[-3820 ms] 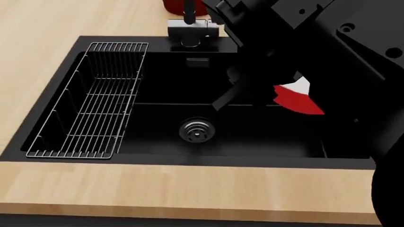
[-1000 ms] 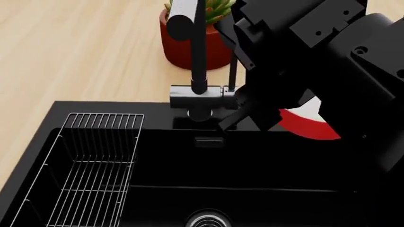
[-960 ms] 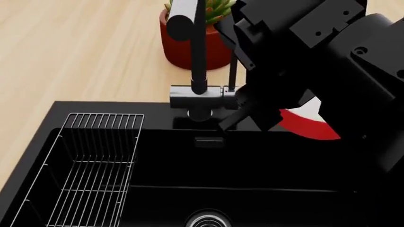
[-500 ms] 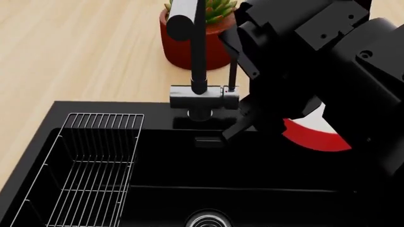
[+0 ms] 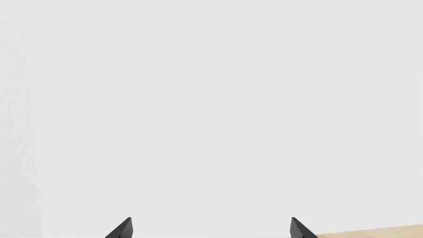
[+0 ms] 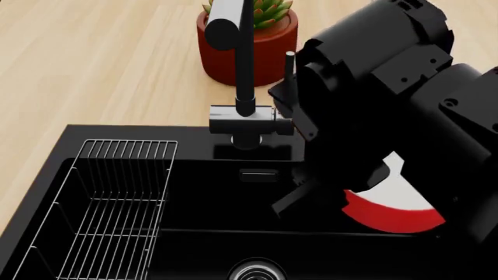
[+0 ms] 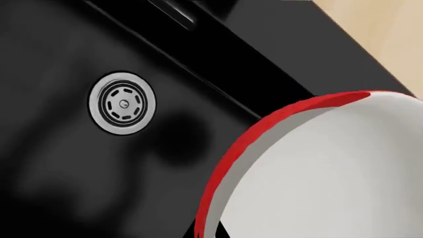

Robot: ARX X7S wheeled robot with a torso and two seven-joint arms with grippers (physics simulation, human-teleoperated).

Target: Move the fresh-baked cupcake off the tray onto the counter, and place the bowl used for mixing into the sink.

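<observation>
1 glossy red, white-lined round bowl (image 6: 389, 204) tilted over right part of black recessed sink (image 6: 195, 204), right gripper's grasp hidden behind black arm, left gripper (image 5: 210, 229) fingertips apart, holding nothing, light wooden counter (image 6: 93, 64) beyond.

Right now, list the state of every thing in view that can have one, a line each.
bowl: held by the right arm, tilted, over the sink, empty inside
sink: nothing lying in the part shown
drain: uncovered
wire rack: empty, at the sink's left side
faucet: no water running
plant pot: upright on the counter
left hand: open, empty
</observation>
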